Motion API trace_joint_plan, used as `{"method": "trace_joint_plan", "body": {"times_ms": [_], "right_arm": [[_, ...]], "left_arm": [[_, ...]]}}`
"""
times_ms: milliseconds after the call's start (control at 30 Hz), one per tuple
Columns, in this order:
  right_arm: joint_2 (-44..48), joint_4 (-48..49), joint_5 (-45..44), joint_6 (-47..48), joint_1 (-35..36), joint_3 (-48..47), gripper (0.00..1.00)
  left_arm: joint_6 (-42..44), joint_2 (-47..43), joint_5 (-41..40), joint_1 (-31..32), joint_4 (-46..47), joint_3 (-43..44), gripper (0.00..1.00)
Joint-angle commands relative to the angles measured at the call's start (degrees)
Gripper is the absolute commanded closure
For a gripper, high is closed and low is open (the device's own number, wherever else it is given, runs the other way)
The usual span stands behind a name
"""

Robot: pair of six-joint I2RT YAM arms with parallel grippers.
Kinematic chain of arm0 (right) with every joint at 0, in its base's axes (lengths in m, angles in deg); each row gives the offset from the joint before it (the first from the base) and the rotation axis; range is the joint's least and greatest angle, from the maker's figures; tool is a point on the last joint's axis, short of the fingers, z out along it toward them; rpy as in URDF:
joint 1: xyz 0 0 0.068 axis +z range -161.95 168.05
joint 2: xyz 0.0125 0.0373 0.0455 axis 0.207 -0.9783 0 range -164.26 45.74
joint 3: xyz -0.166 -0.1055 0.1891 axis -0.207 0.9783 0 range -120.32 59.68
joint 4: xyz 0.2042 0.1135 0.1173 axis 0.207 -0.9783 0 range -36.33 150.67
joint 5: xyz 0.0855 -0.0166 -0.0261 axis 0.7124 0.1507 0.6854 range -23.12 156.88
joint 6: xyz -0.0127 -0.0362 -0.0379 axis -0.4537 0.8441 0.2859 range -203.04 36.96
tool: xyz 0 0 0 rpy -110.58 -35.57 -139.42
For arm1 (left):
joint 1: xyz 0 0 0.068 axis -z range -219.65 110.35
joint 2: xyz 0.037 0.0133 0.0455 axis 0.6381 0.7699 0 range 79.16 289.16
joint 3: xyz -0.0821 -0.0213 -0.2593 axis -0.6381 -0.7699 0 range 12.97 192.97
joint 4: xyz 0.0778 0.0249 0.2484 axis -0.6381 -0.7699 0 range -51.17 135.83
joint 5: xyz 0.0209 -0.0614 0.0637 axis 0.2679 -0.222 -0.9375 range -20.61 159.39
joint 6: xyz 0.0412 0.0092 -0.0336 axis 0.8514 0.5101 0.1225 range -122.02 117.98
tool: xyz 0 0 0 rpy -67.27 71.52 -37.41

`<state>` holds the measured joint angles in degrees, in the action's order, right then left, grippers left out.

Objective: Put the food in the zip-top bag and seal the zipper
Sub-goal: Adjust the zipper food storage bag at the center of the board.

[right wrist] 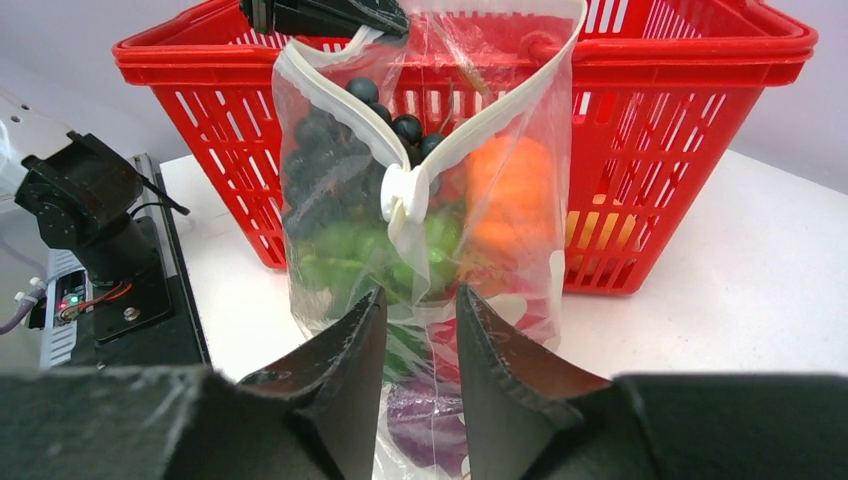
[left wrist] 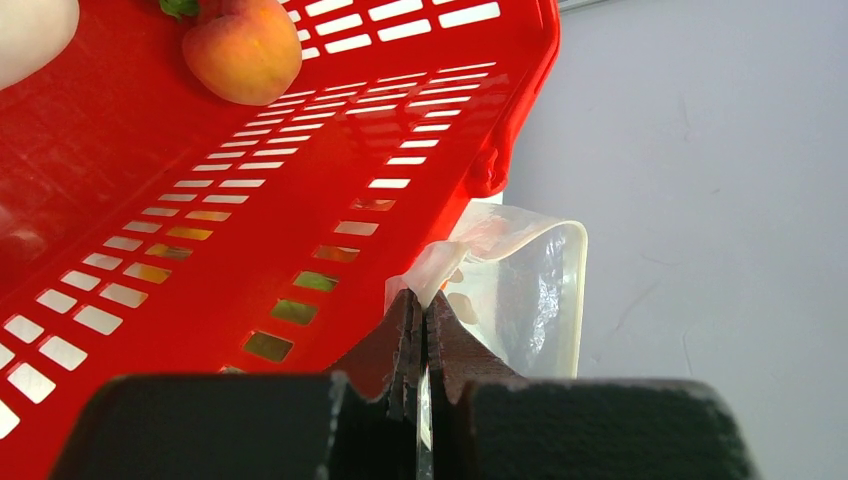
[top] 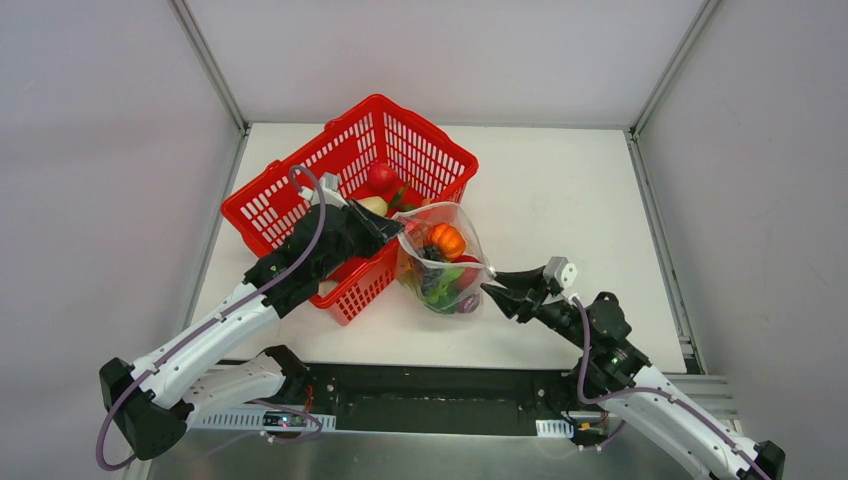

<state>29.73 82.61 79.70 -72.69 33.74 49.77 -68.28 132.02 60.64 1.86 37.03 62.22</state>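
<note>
The zip-top bag [top: 440, 262] stands in front of the red basket, its mouth open. It holds an orange pumpkin [top: 447, 240], dark grapes [right wrist: 320, 150], green pieces [right wrist: 350, 250] and a purple piece [right wrist: 440, 420]. My left gripper [top: 398, 233] is shut on the bag's upper left edge [left wrist: 440, 265] and holds it up by the zipper [right wrist: 300, 85]. The zipper sags in a V to a fold [right wrist: 400, 200]. My right gripper [top: 487, 279] is open at the bag's right side. Its jaws [right wrist: 420, 300] straddle loose bag film below the fold without pinching it.
The red slotted basket [top: 300, 190] lies behind and left of the bag, touching it. It holds a red fruit [top: 382, 178], a peach [left wrist: 243, 50] and a white radish [top: 372, 205]. Bare white table [top: 570, 190] lies to the right. Walls enclose the table.
</note>
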Motion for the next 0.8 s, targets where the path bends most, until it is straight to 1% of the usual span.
{"method": "trace_joint_plan", "body": {"times_ms": [0, 33, 133, 267, 400, 500, 600, 667, 767], "right_arm": [[-0.93, 7.92, 1.76, 1.15, 0.23, -0.71, 0.66], [-1.02, 8.93, 1.69, 0.97, 0.21, -0.48, 0.65], [-1.54, 8.79, 1.95, 0.57, 0.24, -0.78, 0.54], [-0.73, 5.68, 0.15, 1.65, 0.23, -1.74, 0.5], [-0.49, 5.34, -0.98, 2.78, 0.27, -1.42, 0.56], [-1.18, 9.64, -2.06, 2.58, 0.23, 0.12, 0.61], [-2.94, 14.29, -1.51, 1.43, 0.26, 0.92, 0.61], [-4.27, 15.48, -1.31, 1.15, 0.26, 0.45, 0.61], [-6.47, 16.46, -1.12, 1.48, 0.26, -0.17, 0.64]], "left_arm": [[-1.28, -0.47, -0.88, -0.91, 5.55, -0.39, 1.0], [-1.46, -0.48, -0.77, -0.98, 5.66, -0.65, 1.0], [-1.85, -0.77, -0.63, -1.08, 6.15, -1.32, 1.0], [-1.86, -1.29, -0.72, -1.26, 6.08, -1.53, 1.0], [-1.63, -1.87, -0.74, -1.52, 6.04, -1.62, 1.0], [-1.7, -2.42, -0.83, -1.54, 6.74, -2.38, 1.0], [-2.2, -2.99, -0.99, -1.61, 7.09, -3.1, 1.0], [-2.14, -3.27, -1.18, -1.61, 6.61, -3.11, 1.0], [-2.11, -3.53, -1.29, -1.61, 6.31, -3.18, 1.0]]}}
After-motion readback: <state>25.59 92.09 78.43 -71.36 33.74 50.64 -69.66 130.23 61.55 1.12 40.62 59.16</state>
